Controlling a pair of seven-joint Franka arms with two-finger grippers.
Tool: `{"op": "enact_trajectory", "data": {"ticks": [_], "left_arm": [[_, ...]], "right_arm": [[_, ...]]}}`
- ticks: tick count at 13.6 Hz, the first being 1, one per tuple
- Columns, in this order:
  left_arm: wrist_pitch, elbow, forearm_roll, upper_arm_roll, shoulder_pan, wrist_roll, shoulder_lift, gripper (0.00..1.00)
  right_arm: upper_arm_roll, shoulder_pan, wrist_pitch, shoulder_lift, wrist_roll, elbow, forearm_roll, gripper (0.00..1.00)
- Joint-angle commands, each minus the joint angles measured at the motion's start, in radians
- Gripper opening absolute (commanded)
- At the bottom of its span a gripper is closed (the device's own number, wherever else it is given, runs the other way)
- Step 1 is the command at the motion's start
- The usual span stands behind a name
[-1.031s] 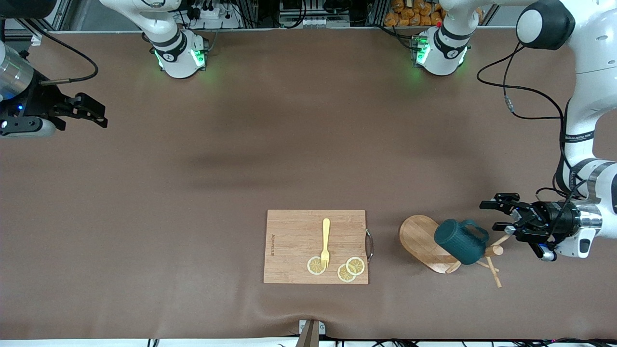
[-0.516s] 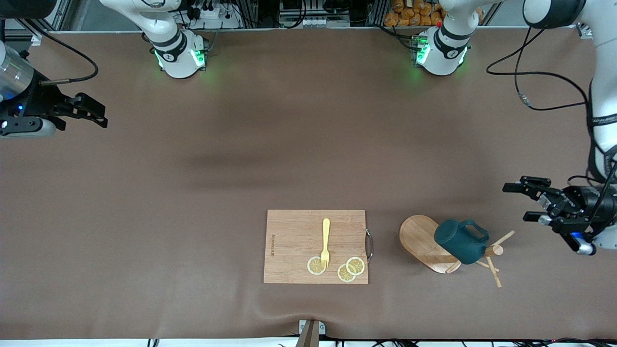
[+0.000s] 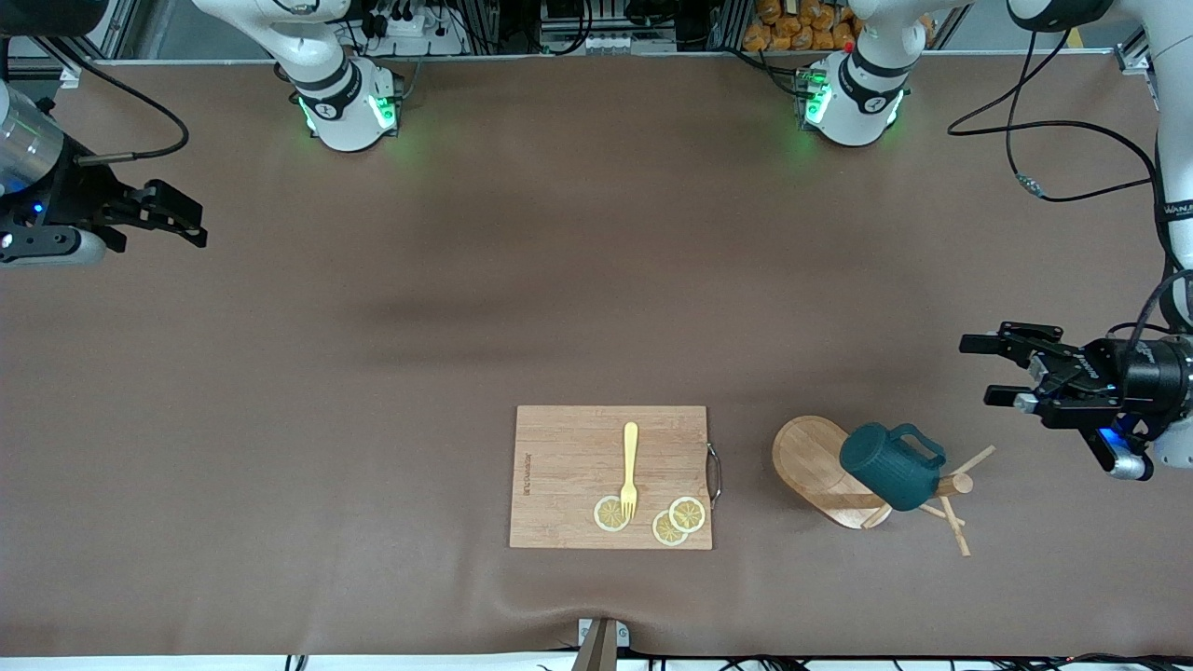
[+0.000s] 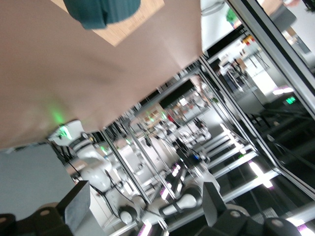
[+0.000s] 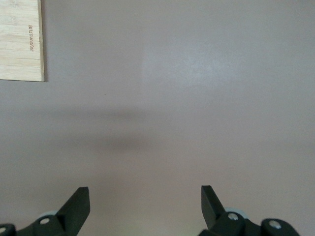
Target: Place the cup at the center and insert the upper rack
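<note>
The dark teal cup point(image 3: 890, 466) lies tilted on the upper rack point(image 3: 813, 457), a wooden mug tree that stands upright with its oval base flat on the table and its pegs point(image 3: 953, 531) up in the air. My left gripper point(image 3: 984, 370) is open and empty, over the table toward the left arm's end, apart from the cup. In the left wrist view the cup point(image 4: 101, 10) and a corner of the cutting board show at the frame's edge, off from the gripper point(image 4: 145, 204). My right gripper point(image 3: 191, 222) waits open over the right arm's end; it also shows in its wrist view point(image 5: 145, 204).
A rectangular wooden cutting board point(image 3: 569, 466) lies beside the rack toward the right arm's end, with a yellow fork point(image 3: 630, 466) and lemon slices point(image 3: 676, 520) on it. Its corner shows in the right wrist view point(image 5: 19, 39). Brown cloth covers the table.
My left gripper has drawn back from the rack's pegs toward the left arm's end of the table. The cup, the rack and the right arm have not moved.
</note>
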Motion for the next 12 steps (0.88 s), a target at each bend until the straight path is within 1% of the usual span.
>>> {"op": "enact_trajectory", "data": {"ticks": [1, 3, 4, 6, 8, 12], "left_arm": [[0.089, -0.021, 0.131, 0.005, -0.036, -0.006, -0.085, 1.0], [0.162, -0.023, 0.242, 0.004, -0.079, -0.006, -0.119, 1.0], [0.176, -0.023, 0.29, 0.004, -0.094, -0.006, -0.127, 1.0], [0.183, -0.021, 0.386, -0.002, -0.1, -0.006, -0.148, 1.0], [0.183, -0.023, 0.521, -0.01, -0.112, 0.0, -0.179, 1.0], [0.181, -0.023, 0.789, -0.01, -0.187, 0.026, -0.229, 1.0]], "right_arm": [[0.006, -0.013, -0.008, -0.015, -0.002, -0.005, 0.006, 1.0], [0.006, -0.012, -0.008, -0.015, 0.0, -0.005, 0.006, 1.0], [0.006, -0.012, -0.008, -0.015, 0.0, -0.005, 0.006, 1.0], [0.006, -0.012, -0.007, -0.015, 0.0, -0.005, 0.006, 1.0], [0.006, -0.012, -0.007, -0.015, 0.0, -0.005, 0.006, 1.0], [0.006, -0.012, -0.005, -0.014, 0.0, -0.005, 0.006, 1.0]]}}
